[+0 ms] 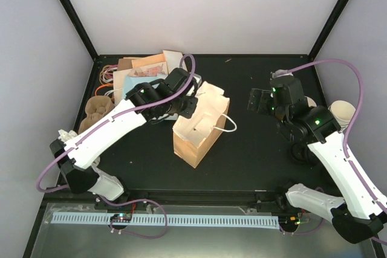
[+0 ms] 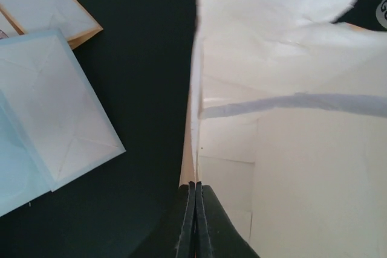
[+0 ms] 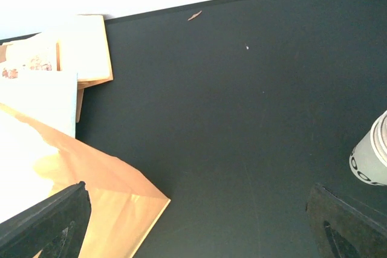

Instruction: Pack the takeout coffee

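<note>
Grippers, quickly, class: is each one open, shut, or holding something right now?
The left gripper is shut, pinching the rim of the paper bag.
The right gripper is open, holding nothing.

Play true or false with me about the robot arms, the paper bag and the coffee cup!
1. The left gripper is pinching the edge of the paper bag. True.
2. The right gripper is holding the coffee cup. False: its fingers are wide open with nothing between them, and the cup is off to one side.
3. The coffee cup is inside the bag. False: it is out on the black table, apart from the bag.
4. The bag has a thin white handle. True.
</note>
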`<state>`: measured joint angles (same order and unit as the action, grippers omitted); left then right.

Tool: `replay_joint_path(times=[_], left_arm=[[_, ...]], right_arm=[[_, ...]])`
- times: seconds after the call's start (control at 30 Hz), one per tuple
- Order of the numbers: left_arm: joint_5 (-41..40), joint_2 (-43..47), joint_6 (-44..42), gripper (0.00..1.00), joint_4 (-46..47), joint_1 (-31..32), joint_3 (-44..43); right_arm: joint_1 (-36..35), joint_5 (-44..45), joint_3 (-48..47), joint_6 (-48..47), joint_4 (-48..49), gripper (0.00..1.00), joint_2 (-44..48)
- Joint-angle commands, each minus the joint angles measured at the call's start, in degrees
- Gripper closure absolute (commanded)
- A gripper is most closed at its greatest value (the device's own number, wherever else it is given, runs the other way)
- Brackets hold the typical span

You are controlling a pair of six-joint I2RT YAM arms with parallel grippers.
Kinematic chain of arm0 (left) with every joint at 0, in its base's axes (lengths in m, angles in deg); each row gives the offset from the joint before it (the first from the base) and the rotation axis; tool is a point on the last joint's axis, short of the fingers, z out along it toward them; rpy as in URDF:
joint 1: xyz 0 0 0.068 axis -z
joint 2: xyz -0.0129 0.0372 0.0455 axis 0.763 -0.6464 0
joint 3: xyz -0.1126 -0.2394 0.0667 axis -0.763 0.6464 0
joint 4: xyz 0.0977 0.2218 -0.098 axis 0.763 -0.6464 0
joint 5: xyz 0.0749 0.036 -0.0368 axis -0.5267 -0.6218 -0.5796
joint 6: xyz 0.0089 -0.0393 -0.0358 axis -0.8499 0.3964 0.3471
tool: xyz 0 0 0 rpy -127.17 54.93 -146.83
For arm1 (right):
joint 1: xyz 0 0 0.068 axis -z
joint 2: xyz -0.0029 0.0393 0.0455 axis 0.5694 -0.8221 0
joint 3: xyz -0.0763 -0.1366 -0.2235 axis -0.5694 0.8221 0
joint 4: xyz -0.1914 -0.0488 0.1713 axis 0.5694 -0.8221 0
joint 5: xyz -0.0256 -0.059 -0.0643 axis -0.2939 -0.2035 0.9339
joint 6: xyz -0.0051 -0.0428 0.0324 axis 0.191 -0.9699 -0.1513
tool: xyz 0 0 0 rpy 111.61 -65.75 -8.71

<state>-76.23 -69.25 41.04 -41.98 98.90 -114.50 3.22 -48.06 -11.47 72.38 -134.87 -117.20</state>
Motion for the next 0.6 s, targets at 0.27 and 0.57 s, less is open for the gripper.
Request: replay_joint_path(times=[0.27,0.57], left_arm=[[9.7,-8.0,4.9,0.98,7.2,-6.0,-9.5],[15.2,-14.1,16.3,0.99,15.2,-10.0,-12.4]], right_arm=[[-0.2,14.4,-3.6,2.3,-6.6,0.00,-0.6],[-0.1,21.1,-5.8,3.6,-8.4,0.00,0.8]])
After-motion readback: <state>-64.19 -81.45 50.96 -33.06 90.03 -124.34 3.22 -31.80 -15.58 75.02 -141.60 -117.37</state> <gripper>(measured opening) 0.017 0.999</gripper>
